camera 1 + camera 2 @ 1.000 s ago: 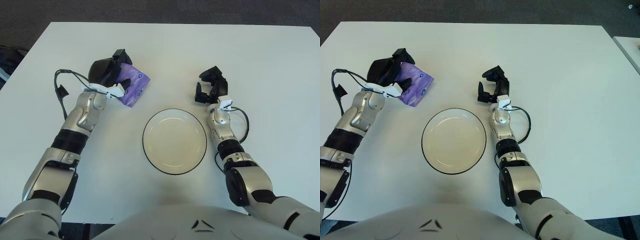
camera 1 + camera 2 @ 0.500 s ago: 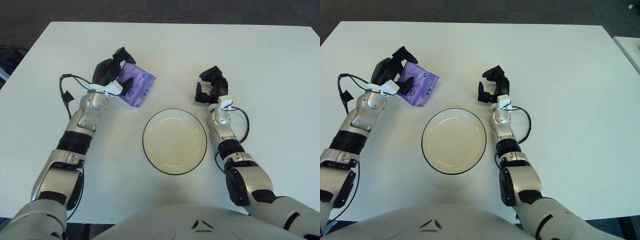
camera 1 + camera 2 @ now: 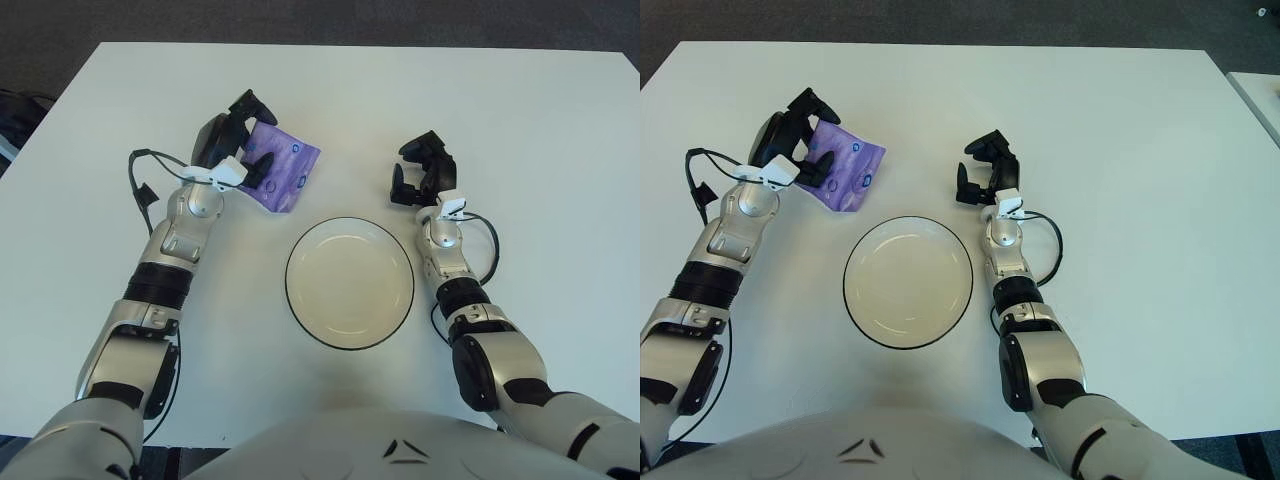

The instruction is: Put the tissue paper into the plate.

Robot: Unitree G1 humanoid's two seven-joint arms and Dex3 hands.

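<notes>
A white worktop point(image 3: 540, 120) carries a cream plate point(image 3: 349, 282) with a dark rim, near its front middle.

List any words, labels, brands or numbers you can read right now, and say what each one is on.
None can be read.
The purple tissue pack, held by the left hand, shows only small blue and white marks, too small to read.
The plate, the table and the right hand beside the plate carry no text.

Bare table point(image 3: 520, 120) around plate point(image 3: 349, 283), right robot hand point(image 3: 422, 172) apparently just beyond rim
</notes>
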